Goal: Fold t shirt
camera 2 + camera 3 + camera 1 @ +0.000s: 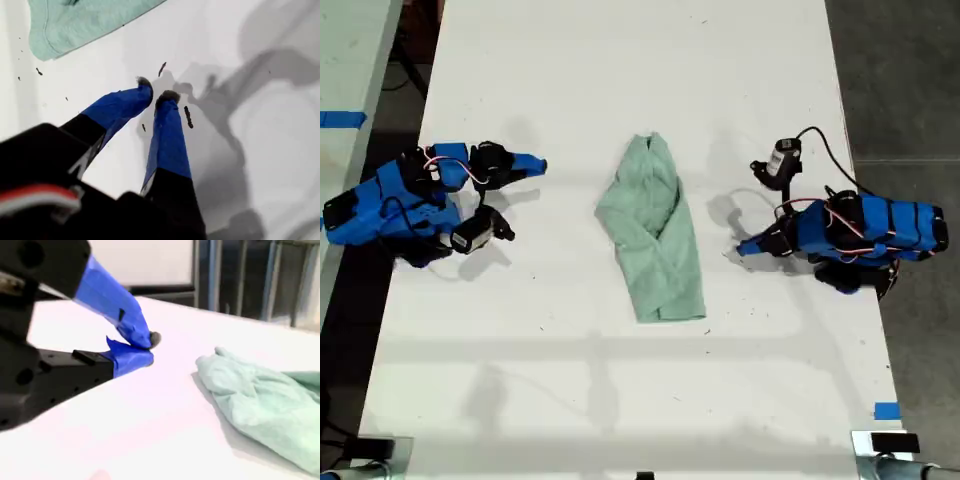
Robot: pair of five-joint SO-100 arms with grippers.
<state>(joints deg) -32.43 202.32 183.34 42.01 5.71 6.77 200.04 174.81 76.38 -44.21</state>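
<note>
In the exterior view the t shirt [655, 235] lies crumpled in a long, narrow heap in the middle of the white worktop [620, 400], narrow and bunched at its far end, wider and flatter at its near end; nothing touches it. Our second hand [538, 165] is on the exterior view's left, pointing towards the bunched end and well apart from it; our first hand [742, 248] is on the exterior view's right, pointing towards the garment's middle, near it but clear of the cloth. Our first hand sits low over the worktop, our second hand higher above it. A small piece of blue tape [886, 411] is stuck near the worktop's near corner on the exterior view's right.

In the first wrist view our first hand [156, 92] has its blue-taped fingers [167, 130] drawn almost together, with only a thin gap between the dark tips and nothing between them; a hemmed corner of the t shirt [80, 25] shows beyond the tips, apart from them; a few dark specks [188, 116] lie on the worktop [100, 70] around the tips.

In the second wrist view our second hand [147, 347] is pressed together at the tips and empty; the bunched end of the t shirt [260, 405] rests on the worktop [150, 430] beside it, not touching.
</note>
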